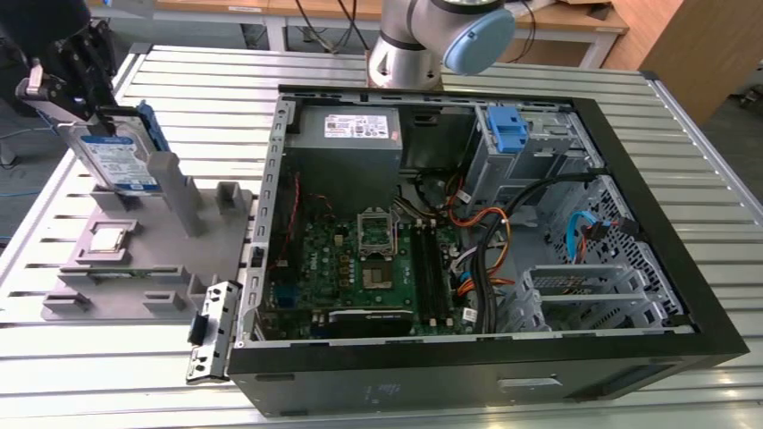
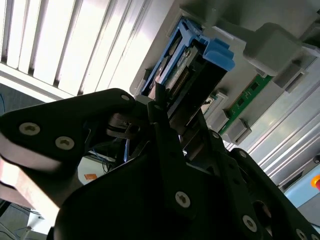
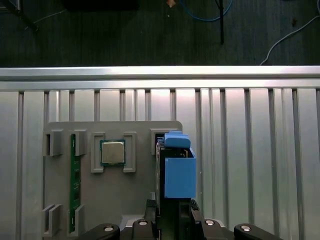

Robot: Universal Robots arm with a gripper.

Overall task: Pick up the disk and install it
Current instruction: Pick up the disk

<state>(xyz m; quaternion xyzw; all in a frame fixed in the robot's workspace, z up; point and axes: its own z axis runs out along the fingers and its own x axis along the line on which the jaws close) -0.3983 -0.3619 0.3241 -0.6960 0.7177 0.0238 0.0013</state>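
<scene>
Gripper [image 2: 170, 107] sits closest in the second wrist view, jaws clenched on the end of the disk [image 2: 192, 57], which has blue rails along its edges. Exterior view: the disk is at the exterior view's left, tilted, held over the grey fixture [image 1: 143, 259] on the slatted desk [image 1: 691, 161], label facing the camera. Its lower edge is behind a fixture post, so I can't tell if it's clear of the slot. First wrist view: the fixture also carries a processor chip [image 3: 113, 152] and a green memory stick [image 3: 73, 180], both beside the disk. Open computer case [image 1: 477, 362] lies on the exterior view's right of the fixture, apart from the disk. Inside it are a lone blue bracket [image 1: 507, 130] at the far drive bay, a power supply [image 1: 346, 130] and a motherboard [image 1: 322, 250].
</scene>
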